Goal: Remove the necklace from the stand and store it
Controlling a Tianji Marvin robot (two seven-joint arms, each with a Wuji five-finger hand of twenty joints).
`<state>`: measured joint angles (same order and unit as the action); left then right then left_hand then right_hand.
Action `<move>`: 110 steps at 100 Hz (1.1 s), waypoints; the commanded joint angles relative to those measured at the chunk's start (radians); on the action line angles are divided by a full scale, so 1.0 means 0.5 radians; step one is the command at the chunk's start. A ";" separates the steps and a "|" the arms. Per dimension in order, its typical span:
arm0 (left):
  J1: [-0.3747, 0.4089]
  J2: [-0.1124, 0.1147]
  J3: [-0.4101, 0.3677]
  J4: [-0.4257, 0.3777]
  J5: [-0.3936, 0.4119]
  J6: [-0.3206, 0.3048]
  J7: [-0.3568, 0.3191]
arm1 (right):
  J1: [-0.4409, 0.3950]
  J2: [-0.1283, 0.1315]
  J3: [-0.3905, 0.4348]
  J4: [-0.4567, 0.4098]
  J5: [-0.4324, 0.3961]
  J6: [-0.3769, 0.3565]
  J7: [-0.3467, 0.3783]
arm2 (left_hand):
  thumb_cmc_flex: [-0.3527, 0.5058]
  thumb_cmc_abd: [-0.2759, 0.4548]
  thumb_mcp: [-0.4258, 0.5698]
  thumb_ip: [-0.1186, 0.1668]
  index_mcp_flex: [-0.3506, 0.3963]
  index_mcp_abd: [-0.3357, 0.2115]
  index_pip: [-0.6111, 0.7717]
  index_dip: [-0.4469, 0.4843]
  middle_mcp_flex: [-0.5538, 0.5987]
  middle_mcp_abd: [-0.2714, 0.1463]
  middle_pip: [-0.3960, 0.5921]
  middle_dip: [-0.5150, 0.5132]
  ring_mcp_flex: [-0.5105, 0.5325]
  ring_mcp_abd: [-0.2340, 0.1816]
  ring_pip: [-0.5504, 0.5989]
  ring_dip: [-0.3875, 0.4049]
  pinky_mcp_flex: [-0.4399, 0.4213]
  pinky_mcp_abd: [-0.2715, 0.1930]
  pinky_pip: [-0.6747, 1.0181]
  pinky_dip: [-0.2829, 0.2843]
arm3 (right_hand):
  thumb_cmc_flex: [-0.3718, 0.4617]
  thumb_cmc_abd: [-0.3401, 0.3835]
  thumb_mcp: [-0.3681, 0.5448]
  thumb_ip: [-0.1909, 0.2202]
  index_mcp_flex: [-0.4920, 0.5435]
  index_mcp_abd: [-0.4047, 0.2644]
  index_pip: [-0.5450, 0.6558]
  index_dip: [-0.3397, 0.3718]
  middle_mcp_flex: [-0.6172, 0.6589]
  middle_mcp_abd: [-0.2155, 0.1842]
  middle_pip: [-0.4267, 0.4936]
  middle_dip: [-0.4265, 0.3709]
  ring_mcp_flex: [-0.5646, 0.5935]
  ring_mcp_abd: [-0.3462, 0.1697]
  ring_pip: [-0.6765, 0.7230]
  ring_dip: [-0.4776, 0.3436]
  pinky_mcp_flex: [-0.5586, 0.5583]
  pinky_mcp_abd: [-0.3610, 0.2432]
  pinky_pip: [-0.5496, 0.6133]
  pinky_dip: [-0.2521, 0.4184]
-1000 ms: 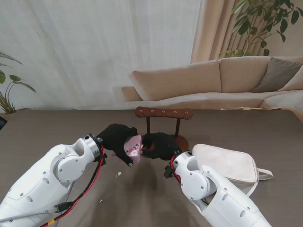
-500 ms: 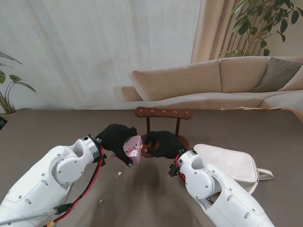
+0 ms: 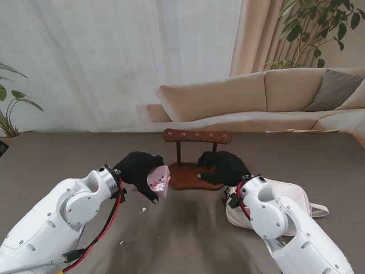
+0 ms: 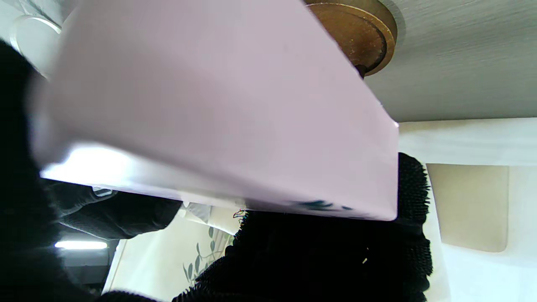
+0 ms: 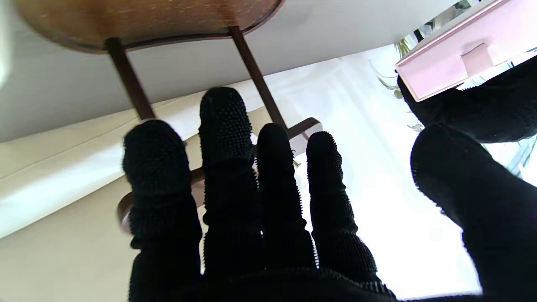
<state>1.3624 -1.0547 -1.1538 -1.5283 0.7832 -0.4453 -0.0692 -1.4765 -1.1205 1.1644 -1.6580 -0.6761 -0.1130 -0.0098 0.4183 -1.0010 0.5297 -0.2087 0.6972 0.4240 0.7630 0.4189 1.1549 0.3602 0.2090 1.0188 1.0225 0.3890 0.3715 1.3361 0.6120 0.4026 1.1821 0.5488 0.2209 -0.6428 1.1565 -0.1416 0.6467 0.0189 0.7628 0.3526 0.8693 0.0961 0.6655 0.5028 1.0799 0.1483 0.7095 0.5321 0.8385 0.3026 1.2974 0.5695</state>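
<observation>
A brown wooden necklace stand (image 3: 197,137) rises from its oval base (image 3: 185,176) at the table's middle. No necklace shows on its bar or anywhere else. My left hand (image 3: 138,166) is shut on a small pink box (image 3: 159,179), held just left of the base; the box (image 4: 218,105) fills the left wrist view. My right hand (image 3: 223,167) hovers over the right end of the base with its fingers (image 5: 226,138) spread and nothing in it. The right wrist view shows the stand's posts (image 5: 256,75) and the pink box (image 5: 457,58).
A cream handbag (image 3: 285,200) lies on the table to the right, partly under my right forearm. Small white scraps (image 3: 142,210) lie near my left arm. A beige sofa (image 3: 256,97) and plants stand beyond the table.
My right hand has pulled away from the pink box and swung right, over the right end of the stand's base. The left hand and box have barely moved.
</observation>
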 commanded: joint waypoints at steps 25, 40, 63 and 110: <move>0.043 0.004 -0.034 -0.056 0.011 0.007 -0.065 | -0.251 0.110 0.390 -0.128 -0.233 -0.263 0.179 | 1.103 0.295 0.941 0.047 0.182 -0.411 1.408 0.079 0.209 -0.321 0.231 0.061 0.173 -0.161 0.745 0.194 0.080 -0.136 0.154 0.059 | -0.109 0.086 -0.193 0.025 -0.046 -0.141 -0.064 -0.015 -0.322 0.017 -0.088 -0.062 -0.429 0.049 -0.422 -0.200 -0.885 -0.033 -0.406 -0.108; 0.066 0.008 -0.051 -0.080 0.020 0.008 -0.080 | -0.363 0.144 0.600 -0.164 -0.349 -0.437 0.290 | 1.105 0.293 0.941 0.047 0.182 -0.411 1.407 0.079 0.210 -0.316 0.231 0.062 0.172 -0.162 0.746 0.194 0.079 -0.134 0.153 0.060 | -0.151 0.120 -0.317 0.024 -0.110 -0.204 -0.132 0.007 -0.455 -0.010 -0.166 -0.120 -0.626 0.043 -0.634 -0.312 -1.061 -0.055 -0.635 -0.201; 0.091 0.011 -0.067 -0.106 0.029 0.011 -0.095 | -0.499 0.186 0.869 -0.169 -0.462 -0.675 0.450 | 1.106 0.294 0.940 0.048 0.182 -0.411 1.407 0.079 0.212 -0.318 0.232 0.063 0.172 -0.162 0.746 0.195 0.078 -0.133 0.153 0.060 | -0.178 0.236 -0.581 0.033 -0.329 -0.226 -0.269 -0.008 -0.676 -0.037 -0.265 -0.200 -0.866 0.026 -0.870 -0.443 -1.260 -0.097 -0.951 -0.312; 0.113 0.019 -0.067 -0.142 0.038 0.026 -0.137 | -0.691 0.212 1.136 -0.170 -0.530 -0.846 0.563 | 1.105 0.295 0.937 0.048 0.181 -0.410 1.406 0.079 0.208 -0.318 0.231 0.063 0.170 -0.159 0.742 0.192 0.078 -0.136 0.152 0.061 | -0.413 0.344 -0.830 0.132 -0.574 -0.156 -0.397 -0.116 -0.855 -0.015 -0.397 -0.336 -1.078 0.073 -1.083 -0.560 -1.456 -0.121 -1.386 -0.391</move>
<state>1.4136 -1.0447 -1.1838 -1.5874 0.8004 -0.4360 -0.1160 -1.8018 -1.0218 1.7223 -1.7439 -0.9399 -0.5277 0.2513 0.4183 -1.0010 0.5297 -0.2087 0.6973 0.4240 0.7635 0.4189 1.1549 0.3596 0.2090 1.0188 1.0225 0.3890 0.3721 1.3361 0.6122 0.4026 1.1821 0.5488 0.0692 -0.4711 0.7041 -0.0851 0.3930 -0.0711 0.5741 0.3131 0.4932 0.0947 0.4816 0.3515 0.5850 0.1723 0.1761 0.2663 0.8348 0.2629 0.6448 0.4024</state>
